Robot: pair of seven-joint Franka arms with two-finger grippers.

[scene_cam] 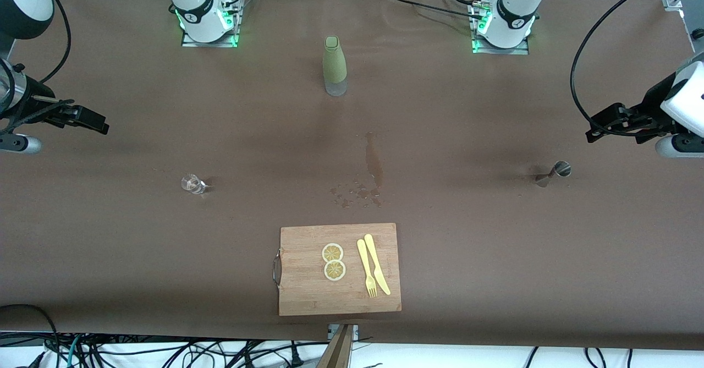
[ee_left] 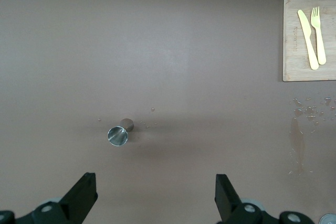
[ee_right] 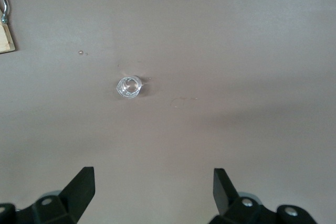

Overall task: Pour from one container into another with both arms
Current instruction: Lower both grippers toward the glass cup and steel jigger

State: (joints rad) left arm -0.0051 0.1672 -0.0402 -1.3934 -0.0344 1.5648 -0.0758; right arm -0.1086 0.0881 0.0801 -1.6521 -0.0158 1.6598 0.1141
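In the front view both white jointed arms run off the picture's sides: the right arm's black two-finger gripper (scene_cam: 91, 120) enters at nine o'clock and the left arm's black two-finger gripper (scene_cam: 605, 126) at three o'clock, with their upper links out of frame. Each wrist view cuts its own gripper at six o'clock, so only the spread fingertips (ee_left: 84, 195) and (ee_right: 81, 187) show. The rectangular wooden cutting board (ee_left: 310, 74) is clipped at three o'clock in the left wrist view; in the right wrist view only its corner (ee_right: 6, 43) appears. Whether the small clear glass (scene_cam: 192, 184) holds liquid cannot be told.
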